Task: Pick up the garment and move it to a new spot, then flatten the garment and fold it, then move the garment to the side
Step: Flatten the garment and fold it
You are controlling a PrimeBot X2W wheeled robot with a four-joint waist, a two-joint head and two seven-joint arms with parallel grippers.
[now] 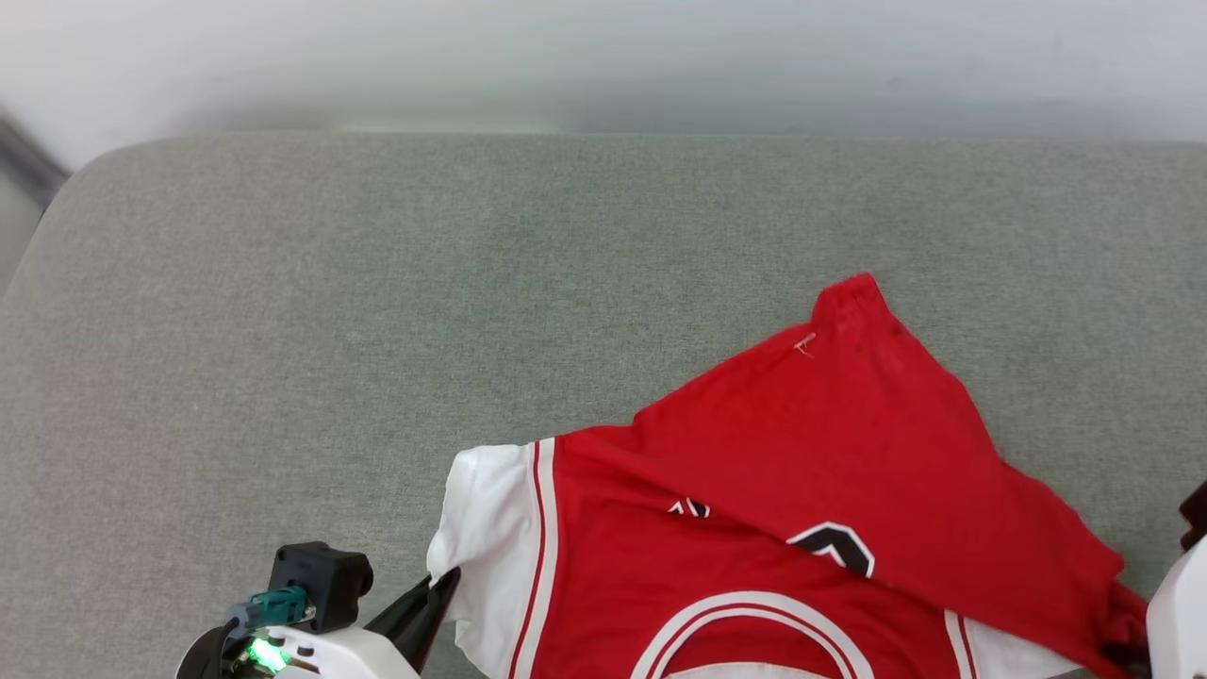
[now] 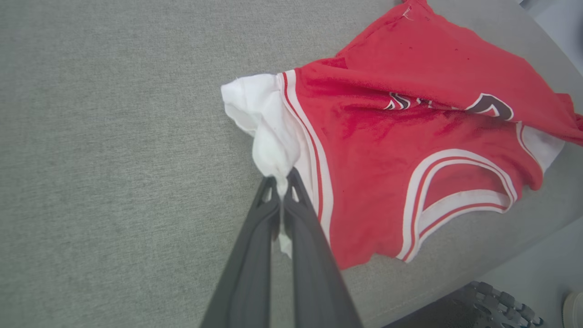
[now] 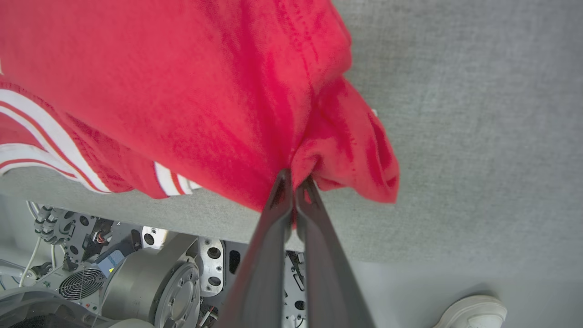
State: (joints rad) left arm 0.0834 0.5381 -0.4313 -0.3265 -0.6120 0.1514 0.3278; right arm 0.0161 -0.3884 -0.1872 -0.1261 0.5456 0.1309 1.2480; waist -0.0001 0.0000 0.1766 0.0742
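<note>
One rumpled garment (image 1: 830,453) lay on the near right part of the grey cushion (image 1: 283,330) in the head view. It was red knit cloth with white sleeves and red-and-white striped trim. A red flap was folded over its black, white-edged lettering. The left gripper (image 1: 441,587) met the white sleeve at the garment's left corner, close to the cushion's front edge.

From the left wrist, the two long dark fingers (image 2: 255,237) were pressed together on a bunched twist of white sleeve cloth. The red body spread away to their right over the cushion's coarse woven cover.

From the right wrist, the right gripper (image 3: 294,178) was clamped on a gathered red fold just above the cushion's front edge, and the soft cloth puckered around its tips.
</note>
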